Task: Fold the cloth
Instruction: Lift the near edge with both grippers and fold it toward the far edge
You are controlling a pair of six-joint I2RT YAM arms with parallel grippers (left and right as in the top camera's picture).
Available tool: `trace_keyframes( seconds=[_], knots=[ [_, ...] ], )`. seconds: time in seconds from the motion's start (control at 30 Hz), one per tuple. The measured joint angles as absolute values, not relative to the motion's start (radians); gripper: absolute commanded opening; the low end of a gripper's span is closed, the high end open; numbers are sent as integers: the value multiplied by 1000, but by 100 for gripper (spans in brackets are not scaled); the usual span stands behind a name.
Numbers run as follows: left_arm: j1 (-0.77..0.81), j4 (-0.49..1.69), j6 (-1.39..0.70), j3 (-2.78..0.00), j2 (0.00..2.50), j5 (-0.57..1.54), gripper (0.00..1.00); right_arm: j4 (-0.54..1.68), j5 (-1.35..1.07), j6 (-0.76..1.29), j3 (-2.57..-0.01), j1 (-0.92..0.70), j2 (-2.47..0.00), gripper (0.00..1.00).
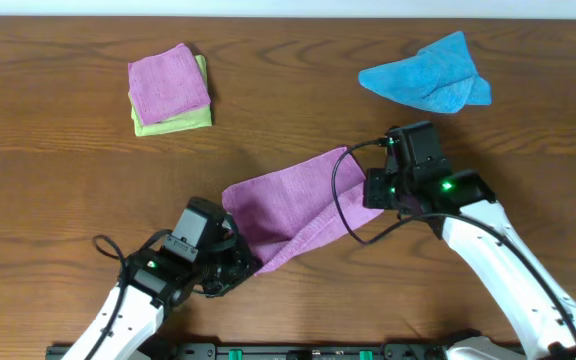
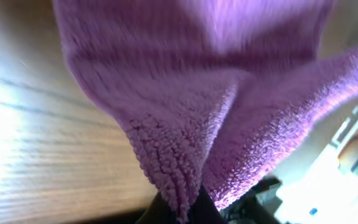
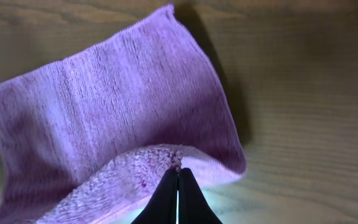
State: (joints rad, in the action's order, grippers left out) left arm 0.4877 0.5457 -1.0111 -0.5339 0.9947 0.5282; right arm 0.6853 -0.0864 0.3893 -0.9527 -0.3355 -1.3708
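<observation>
A brown wooden table (image 1: 48, 180), its grain running left to right, fills the overhead view. A pale strip of wall (image 1: 288, 8) shows beyond the far edge, and a black rail (image 1: 268, 352) runs along the near edge. At the far left a folded pink cloth (image 1: 168, 85) lies on a folded green cloth (image 1: 173, 123), whose edge shows along its right and near sides. At the far right a blue cloth (image 1: 428, 75) lies crumpled, well apart from the others.

The left arm (image 1: 128, 310) comes in from the near left, its white link slanting toward the middle and its black wrist pointing right. The right arm (image 1: 498, 260) comes in from the near right and slants far-left, its wrist showing green lights. A black cable (image 1: 340, 195) loops from that wrist across the table.

The cloth (image 1: 288, 195) lies in the middle of the table between the two arms. It forms a mauve band slanting from near left to far right, partly doubled over itself along its near side.

The left gripper (image 2: 182, 208) has its jaws together, pinching the near-left end of the cloth. From that wrist the cloth bunches up from the fingers and covers most of the view, with bare table to the left.

The right gripper (image 3: 178, 180) is clamped on the right end, its fingers pressed together on a curled edge. The cloth spreads away from them over the wood and casts a shadow to the right.
</observation>
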Motion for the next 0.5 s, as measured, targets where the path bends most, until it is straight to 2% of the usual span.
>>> trace_keyframes(
  seconds=[0.23,0.5],
  knots=[
    [387,522,-934,-536,1051,444,6,593,-70,376,-953,-337,-1380,2],
    [374,387,-886,-538,1171,436,6,501,-42,366,-953,-337,-1463,2]
  ],
)
